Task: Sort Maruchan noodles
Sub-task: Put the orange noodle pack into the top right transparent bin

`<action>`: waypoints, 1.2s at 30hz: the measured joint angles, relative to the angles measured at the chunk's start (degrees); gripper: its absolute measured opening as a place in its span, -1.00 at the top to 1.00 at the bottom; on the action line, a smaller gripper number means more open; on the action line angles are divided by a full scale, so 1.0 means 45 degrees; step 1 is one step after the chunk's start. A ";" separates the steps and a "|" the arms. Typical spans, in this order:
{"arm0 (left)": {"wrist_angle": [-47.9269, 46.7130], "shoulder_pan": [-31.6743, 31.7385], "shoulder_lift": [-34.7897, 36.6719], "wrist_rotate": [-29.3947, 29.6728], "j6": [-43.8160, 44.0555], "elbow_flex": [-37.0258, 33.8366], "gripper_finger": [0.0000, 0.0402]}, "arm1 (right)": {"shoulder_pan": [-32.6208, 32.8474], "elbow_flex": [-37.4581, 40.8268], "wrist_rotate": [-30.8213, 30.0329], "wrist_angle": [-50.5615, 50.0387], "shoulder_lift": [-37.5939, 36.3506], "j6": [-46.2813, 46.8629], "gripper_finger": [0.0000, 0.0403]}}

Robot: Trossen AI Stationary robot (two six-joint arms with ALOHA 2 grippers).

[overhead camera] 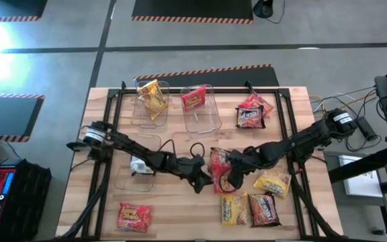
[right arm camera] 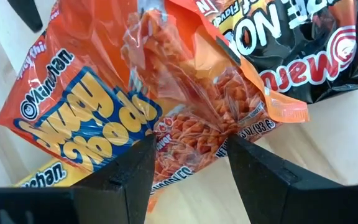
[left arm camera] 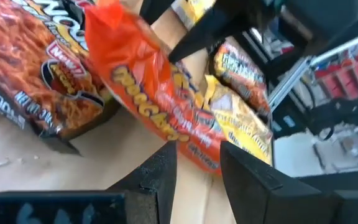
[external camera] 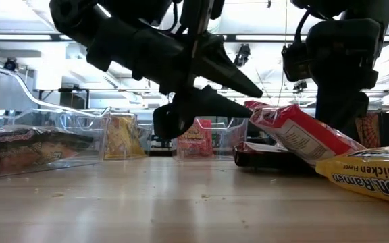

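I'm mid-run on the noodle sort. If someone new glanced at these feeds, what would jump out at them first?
Probably both arms meeting at mid-table over one red-orange packet, tilted up off the wood: the left gripper and right gripper both have their fingers at it, though who actually holds it is unclear. Next, two clear bins at the far side, one with a yellow packet, one with a red packet.

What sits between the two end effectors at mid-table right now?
A red-orange noodle packet. In the high view it lies between the left end effector and the right end effector; both wrist views show it right at the fingertips. The low view shows it tilted.
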State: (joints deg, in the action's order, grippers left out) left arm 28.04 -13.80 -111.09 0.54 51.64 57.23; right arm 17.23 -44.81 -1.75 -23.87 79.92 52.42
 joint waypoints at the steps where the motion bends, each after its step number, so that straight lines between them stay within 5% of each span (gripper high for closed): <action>1: 0.0082 0.0038 0.0000 0.0005 0.0124 0.0000 0.48 | -0.0005 0.0003 -0.0020 0.0035 0.0000 -0.0197 0.05; 20: -0.0391 0.0345 0.0005 0.0315 0.2916 0.0005 0.48 | -0.0005 0.0008 -0.0714 0.0140 0.0029 -0.1584 0.05; 26: -0.0388 0.0377 0.0005 -0.0876 0.4169 0.0000 0.47 | 0.0000 0.0008 -0.0904 0.0158 0.0029 -0.1872 0.05; 36: -0.0171 0.0518 0.0010 -0.0412 0.4357 0.0015 0.20 | -0.0005 0.0022 -0.1110 0.0492 0.0039 -0.2761 0.05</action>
State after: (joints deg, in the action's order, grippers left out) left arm 27.27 -11.47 -111.04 -1.32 71.24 57.30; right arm 17.21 -44.71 -6.74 -21.66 80.09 40.00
